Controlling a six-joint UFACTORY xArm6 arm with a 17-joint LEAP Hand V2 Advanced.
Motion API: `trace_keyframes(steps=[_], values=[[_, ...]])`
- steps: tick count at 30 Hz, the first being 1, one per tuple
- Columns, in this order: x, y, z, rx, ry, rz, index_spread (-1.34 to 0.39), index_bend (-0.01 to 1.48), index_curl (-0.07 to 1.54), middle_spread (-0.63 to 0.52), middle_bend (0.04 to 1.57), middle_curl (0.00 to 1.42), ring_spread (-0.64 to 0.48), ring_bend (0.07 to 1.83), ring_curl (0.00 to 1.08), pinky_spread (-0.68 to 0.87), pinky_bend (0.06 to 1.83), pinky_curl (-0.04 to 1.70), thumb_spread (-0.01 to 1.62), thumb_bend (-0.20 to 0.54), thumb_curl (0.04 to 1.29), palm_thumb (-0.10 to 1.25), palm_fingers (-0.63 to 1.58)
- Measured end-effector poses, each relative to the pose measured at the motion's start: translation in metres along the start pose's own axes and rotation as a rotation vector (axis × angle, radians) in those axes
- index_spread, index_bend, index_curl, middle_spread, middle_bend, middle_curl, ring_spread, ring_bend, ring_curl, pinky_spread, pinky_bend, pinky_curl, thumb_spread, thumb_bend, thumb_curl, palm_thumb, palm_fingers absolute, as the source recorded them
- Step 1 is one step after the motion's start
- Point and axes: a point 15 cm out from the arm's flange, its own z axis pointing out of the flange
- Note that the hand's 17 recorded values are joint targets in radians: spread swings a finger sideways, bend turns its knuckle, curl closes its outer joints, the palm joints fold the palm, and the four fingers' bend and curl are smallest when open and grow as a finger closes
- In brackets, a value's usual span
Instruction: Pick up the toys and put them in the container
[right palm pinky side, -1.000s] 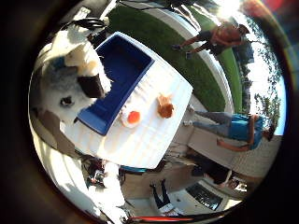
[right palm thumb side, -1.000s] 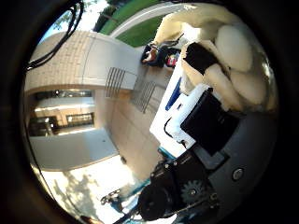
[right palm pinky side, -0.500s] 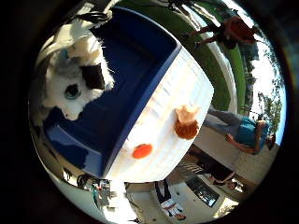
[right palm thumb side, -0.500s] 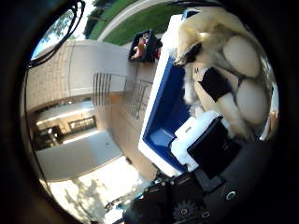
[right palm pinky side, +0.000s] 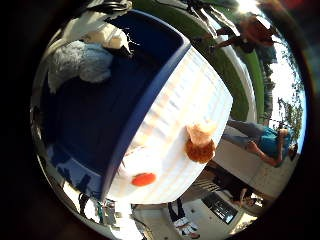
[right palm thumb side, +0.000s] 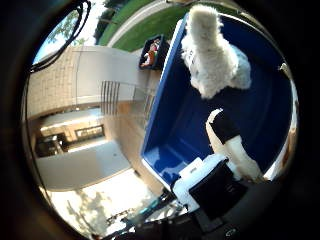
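The white fluffy plush toy (right palm thumb side: 212, 57) lies inside the deep blue plastic container (right palm thumb side: 170, 125), clear of the hand (right palm thumb side: 225, 170), whose fingers hang loose, holding nothing. On the white striped table (right palm pinky side: 192, 107), beside the container's rim, the red-and-white toy (right palm pinky side: 142, 172) and orange-brown toy (right palm pinky side: 201, 144) wait; a careless sweep could knock them off the edge.

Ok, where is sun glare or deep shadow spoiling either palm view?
Little finger side view: sun flare at the edge past the white striped table; deep blue plastic container interior shadowed. Thumb side view: bright paving glare, fluffy white plush toy sunlit.
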Motion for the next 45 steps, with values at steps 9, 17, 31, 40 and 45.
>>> trace_keyframes(steps=[9,17,31,40,45], values=[[0.081,0.041,-0.075,0.117,0.034,0.151,-0.37,0.13,0.31,0.08,0.18,0.32,0.3,0.48,0.33,0.48,0.83,0.32,1.13,-0.031,0.46,0.75,-0.01],[0.178,0.078,-0.075,0.135,0.042,0.379,-0.19,0.13,0.27,0.12,0.21,0.34,0.31,0.55,0.33,0.49,0.83,0.3,1.14,-0.031,0.45,0.72,0.09],[0.275,0.109,0.05,-0.081,0.074,0.614,-0.04,0.14,0.24,0.13,0.19,0.35,0.33,0.57,0.33,0.49,0.87,0.28,1.16,-0.029,0.43,0.66,0.11],[0.277,0.115,0.079,-0.158,0.085,0.603,-0.01,0.14,0.22,0.05,0.31,0.4,0.31,0.74,0.36,0.52,0.99,0.28,1.16,-0.024,0.42,0.66,0.51],[0.274,0.118,0.085,-0.182,0.075,0.599,-0.08,0.15,0.21,-0.01,0.47,0.46,0.26,0.87,0.41,0.49,1.11,0.31,1.16,-0.023,0.42,0.67,0.81]])
